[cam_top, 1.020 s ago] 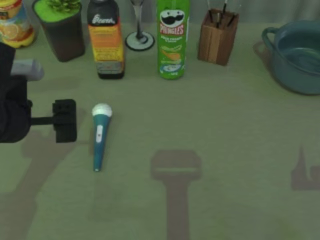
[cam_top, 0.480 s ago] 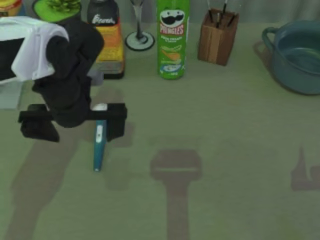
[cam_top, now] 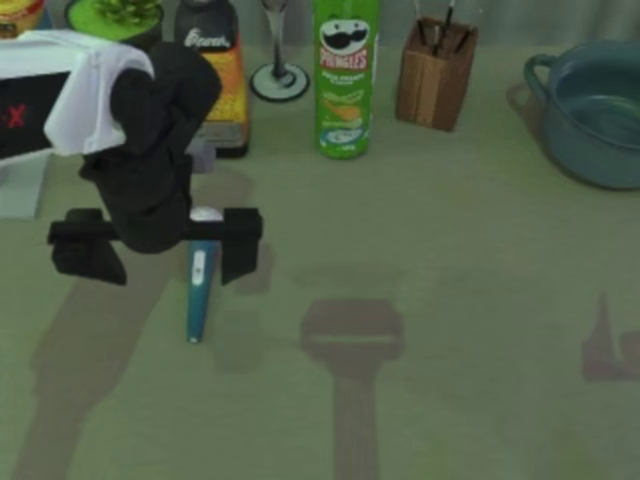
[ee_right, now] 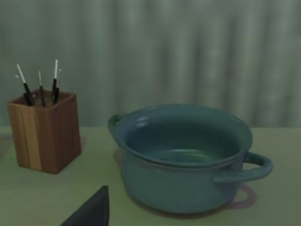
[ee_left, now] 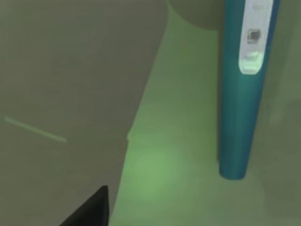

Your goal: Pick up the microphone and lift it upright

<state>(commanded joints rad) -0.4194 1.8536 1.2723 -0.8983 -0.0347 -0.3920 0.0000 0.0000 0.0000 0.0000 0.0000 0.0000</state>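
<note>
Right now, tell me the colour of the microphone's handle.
Teal, with a small white switch panel; the microphone shows best in the left wrist view.

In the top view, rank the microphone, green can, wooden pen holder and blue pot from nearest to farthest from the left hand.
1. Microphone: lying flat between the open fingers of the left hand, on the table's left.
2. Green can: back row, near the middle.
3. Wooden pen holder: back row, right of the can.
4. Blue pot: far right edge.
</note>
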